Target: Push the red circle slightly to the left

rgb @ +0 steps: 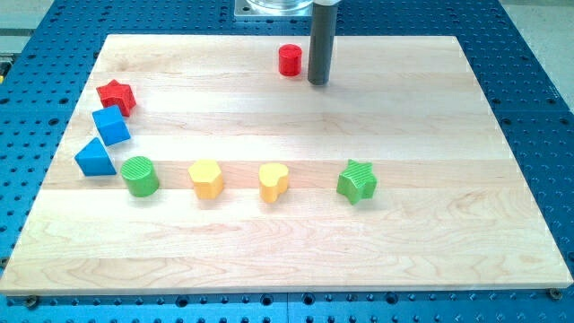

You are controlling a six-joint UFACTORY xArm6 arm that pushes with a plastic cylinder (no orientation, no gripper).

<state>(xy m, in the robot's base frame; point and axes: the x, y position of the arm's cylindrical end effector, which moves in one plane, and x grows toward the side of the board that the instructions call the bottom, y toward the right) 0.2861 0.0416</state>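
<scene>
Red circle (290, 60) sits near the view's top edge of our bench (296, 242), just left of centre, and our tip (318, 82) stands just beside it on the view's right, a narrow gap showing between them. Our tool is a plain dark rod with no jaws, so it holds nothing; it only stands upright with its end on the wood.

Moving outward, the other blocks lie well apart from the tip. Along the view's lower middle runs a row: a green star (357, 181), a yellow heart (273, 181), a yellow hexagon-like block (206, 178) and a green circle (140, 175). At the view's left edge, a blue triangle (94, 158) sits beside the green circle, a blue cube (111, 125) above it, and a red star (117, 95) above that.
</scene>
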